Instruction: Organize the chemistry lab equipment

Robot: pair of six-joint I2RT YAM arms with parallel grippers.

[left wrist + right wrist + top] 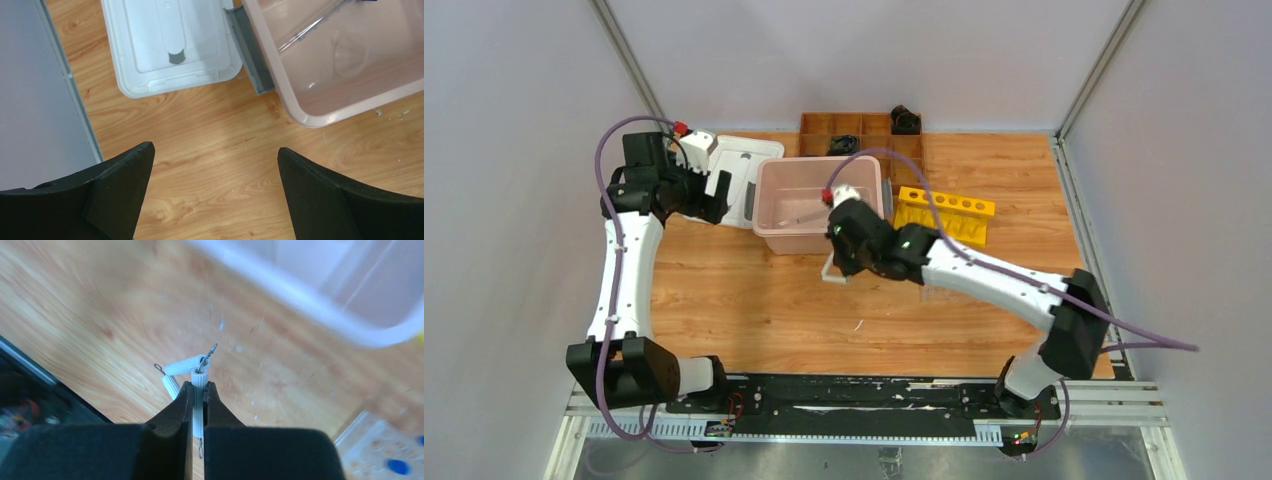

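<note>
**Transferring the White Triangle to the Bin**

From its base at the near edge of the table (754,310), the right arm reaches forward and left. Its wrist is pitched down just short of the pink bin (796,242).

The right gripper (199,386) has its fingers pinched narrow on one side of the white triangle (186,365). The other two sides project beyond the tips. The triangle is clear of the table.

Recommended procedure:
1. Hold the pinch firm.
2. Raise the triangle until the hanging sides would clear the bin rim.
3. Advance slowly, as the wired corners may let the triangle swing.

Farther left, the left arm stands folded. The left gripper (215,148) hovers over the wood with fingers wide, holding nothing, near the white lid (170,30).
</note>
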